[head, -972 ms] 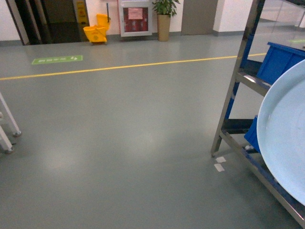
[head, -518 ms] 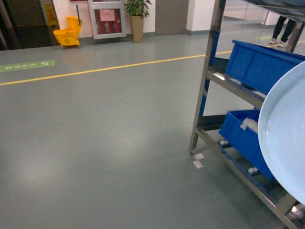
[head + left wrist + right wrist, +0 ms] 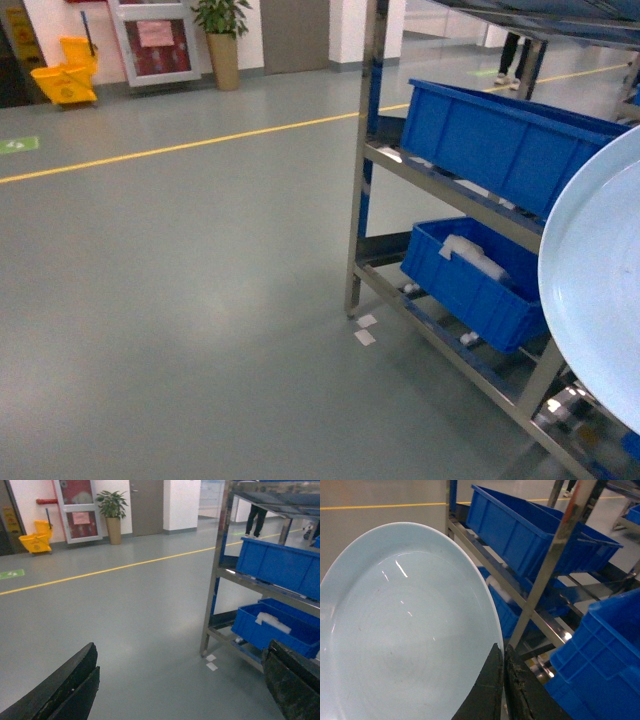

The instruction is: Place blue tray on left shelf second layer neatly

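The blue tray (image 3: 405, 630), a pale glossy round dish, is held on edge with its hollow side toward the right wrist camera. My right gripper (image 3: 502, 647) is shut on its rim, one finger on each face. In the head view the blue tray (image 3: 600, 290) fills the right edge, in front of the silver metal shelf (image 3: 362, 160). The shelf's second layer (image 3: 450, 190) carries a deep blue crate (image 3: 500, 140). My left gripper (image 3: 182, 650) hangs open over bare floor, with nothing between its dark fingers (image 3: 70, 690).
A second blue crate (image 3: 465, 280) with a white item sits on the shelf's bottom rails. Another blue crate (image 3: 600, 655) is close on the right of the right wrist view. Two white floor markers (image 3: 365, 330) lie by the rack's foot. A yellow mop bucket (image 3: 65, 80) and potted plant (image 3: 222, 35) stand far back.
The head view has swung right: the rack has slid left and shows more of both crates. The tray stays at the right edge in my right gripper.
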Controlling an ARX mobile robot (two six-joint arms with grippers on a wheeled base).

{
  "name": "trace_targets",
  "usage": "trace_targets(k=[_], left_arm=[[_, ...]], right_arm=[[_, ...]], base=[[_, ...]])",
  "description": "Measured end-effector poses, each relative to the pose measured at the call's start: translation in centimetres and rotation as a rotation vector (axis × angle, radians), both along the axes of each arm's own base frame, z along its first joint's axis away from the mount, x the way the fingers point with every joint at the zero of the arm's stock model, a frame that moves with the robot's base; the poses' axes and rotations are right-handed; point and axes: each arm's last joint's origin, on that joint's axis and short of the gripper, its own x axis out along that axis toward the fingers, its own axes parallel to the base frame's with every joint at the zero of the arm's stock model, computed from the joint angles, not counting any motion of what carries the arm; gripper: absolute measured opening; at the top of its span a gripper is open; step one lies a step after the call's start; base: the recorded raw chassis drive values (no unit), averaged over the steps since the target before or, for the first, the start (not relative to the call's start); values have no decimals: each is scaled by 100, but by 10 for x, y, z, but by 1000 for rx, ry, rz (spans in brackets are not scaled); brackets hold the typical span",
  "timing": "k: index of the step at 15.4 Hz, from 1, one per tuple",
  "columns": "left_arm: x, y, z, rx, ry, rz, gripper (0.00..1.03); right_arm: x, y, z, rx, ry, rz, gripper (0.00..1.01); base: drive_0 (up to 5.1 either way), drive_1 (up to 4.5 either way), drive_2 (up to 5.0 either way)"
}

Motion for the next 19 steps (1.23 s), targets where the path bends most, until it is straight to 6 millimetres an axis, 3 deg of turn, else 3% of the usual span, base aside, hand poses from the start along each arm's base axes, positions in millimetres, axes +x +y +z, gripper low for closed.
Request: trace_targets(k=[8, 17, 19], left_arm=[[0, 0, 0, 0, 0, 0, 98], [0, 0, 0, 0, 1, 0, 98], [0, 0, 0, 0, -2, 0, 98]], right_arm=[[0, 0, 0, 0, 0, 0, 2], [0, 0, 0, 0, 0, -1, 2], [0, 0, 0, 0, -2, 0, 2]], base=[[-156, -156, -156], [-163, 252, -578], [-151, -104, -198]])
